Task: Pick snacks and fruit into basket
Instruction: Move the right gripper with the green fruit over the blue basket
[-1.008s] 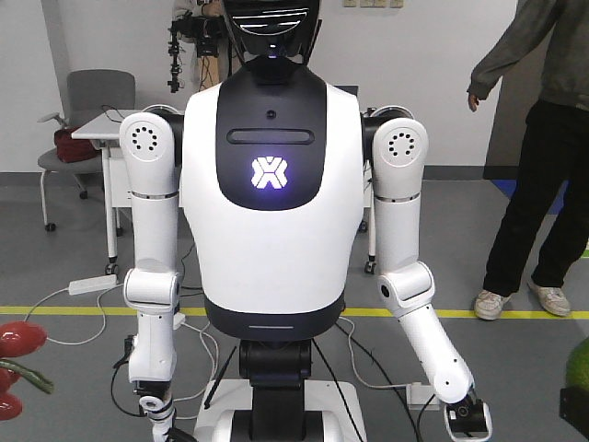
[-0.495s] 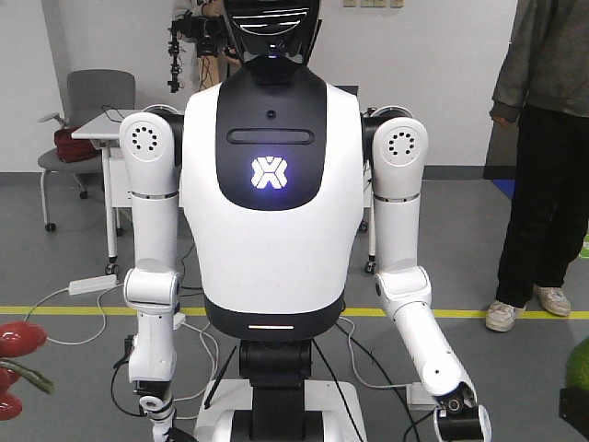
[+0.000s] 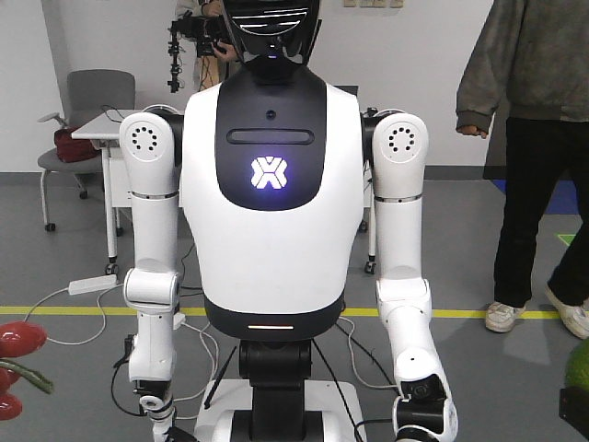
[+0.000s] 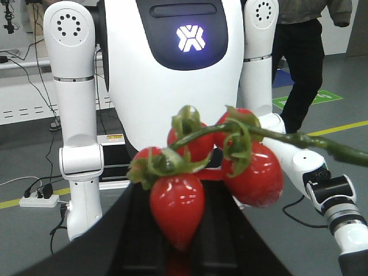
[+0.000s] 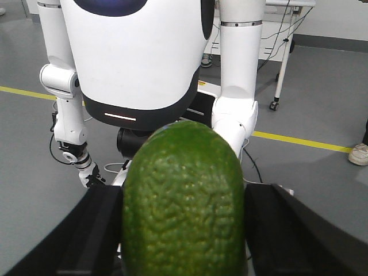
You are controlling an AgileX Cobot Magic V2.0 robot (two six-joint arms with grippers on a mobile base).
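Two claws each hold a piece of fruit, seen from their own wrist cameras. The left claw [image 4: 184,230] is clamped on the red fruit [image 4: 198,181], a glossy cluster of rounded lobes joined by a green stem [image 4: 299,140] that runs off to the right edge; dark claw fingers [image 4: 115,236] frame it from below. The right claw [image 5: 184,230] is clamped on the green bumpy fruit [image 5: 184,201], which stands upright and fills the lower middle of that view between two dark fingers [image 5: 287,230]. Behind both stands a white humanoid robot [image 3: 269,184] with a glowing chest logo, arms hanging at its sides. A person in dark trousers [image 3: 534,157] stands beside it on the grey floor [image 3: 74,359], which is crossed by a yellow line [image 3: 55,311]. No basket is visible.
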